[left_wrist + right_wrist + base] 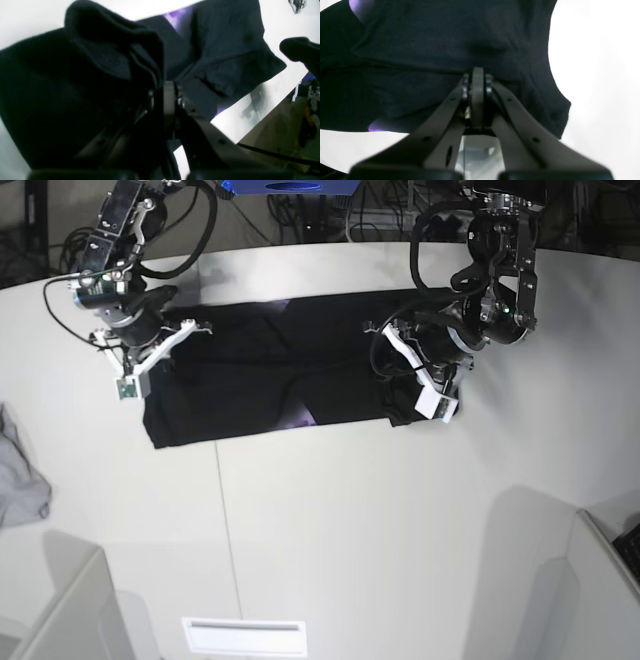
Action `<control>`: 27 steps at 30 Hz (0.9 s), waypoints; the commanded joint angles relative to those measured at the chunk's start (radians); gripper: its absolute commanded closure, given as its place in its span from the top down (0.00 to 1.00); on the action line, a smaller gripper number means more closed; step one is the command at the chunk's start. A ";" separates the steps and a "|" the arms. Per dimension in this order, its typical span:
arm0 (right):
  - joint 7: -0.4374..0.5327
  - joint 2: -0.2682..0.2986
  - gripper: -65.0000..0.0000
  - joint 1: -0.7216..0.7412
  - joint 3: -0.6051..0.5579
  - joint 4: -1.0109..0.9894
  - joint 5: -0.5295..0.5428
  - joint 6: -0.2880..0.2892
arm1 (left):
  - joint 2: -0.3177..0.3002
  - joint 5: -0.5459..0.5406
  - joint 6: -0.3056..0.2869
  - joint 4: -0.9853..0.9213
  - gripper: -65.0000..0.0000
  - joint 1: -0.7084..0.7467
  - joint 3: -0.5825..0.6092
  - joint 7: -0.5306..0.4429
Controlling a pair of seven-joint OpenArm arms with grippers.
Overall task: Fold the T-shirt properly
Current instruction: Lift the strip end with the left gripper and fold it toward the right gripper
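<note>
From the base view you see the T-shirt (270,375) stretched as a long dark strip across the far half of the white table (330,530), running between the two arms. A faint purple patch shows near the middle of its near edge and another at its far edge. The right gripper (165,338) sits at the strip's end on that view's left, the left gripper (405,345) at the end on the right. From up there you cannot make out the jaws of either one. A grey cloth (20,470) lies well apart at the table's left edge, and only this view shows it.

Your right wrist view settles what the base view leaves open: the right gripper (477,71) has its jaws pressed together, empty, above the T-shirt (432,50), with cloth spreading to the left and above, and bare table (600,75) to the right.

Your left wrist view shows the left gripper (168,86) pinched on a bunched, raised fold of the T-shirt (225,50), which heaps up dark on the left of the frame. Beyond it the cloth lies flatter, with purple peeking out at two edges. This view also shows the table's edge and the floor (275,125) past it.
</note>
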 commanded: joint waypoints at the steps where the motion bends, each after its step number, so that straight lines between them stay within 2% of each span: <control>1: 0.020 0.003 0.00 0.005 0.002 0.019 0.011 0.001 | 0.011 -0.020 -0.005 0.017 0.00 -0.010 -0.002 -0.018; 8: 0.020 0.003 0.00 0.002 0.002 0.019 0.011 0.001 | 0.082 -0.013 -0.005 0.015 0.00 -0.048 -0.014 0.086; 15: 0.020 0.003 0.00 0.001 0.002 0.019 0.011 0.001 | 0.086 -0.013 -0.005 0.013 0.00 -0.060 -0.003 0.088; 20: 0.018 0.003 0.00 0.001 0.002 0.019 0.011 0.001 | 0.086 -0.014 0.052 0.013 0.00 -0.062 -0.003 0.088; 27: 0.018 0.003 0.00 0.001 0.002 0.019 0.011 0.001 | 0.085 -0.014 0.053 0.013 0.00 -0.062 -0.002 0.088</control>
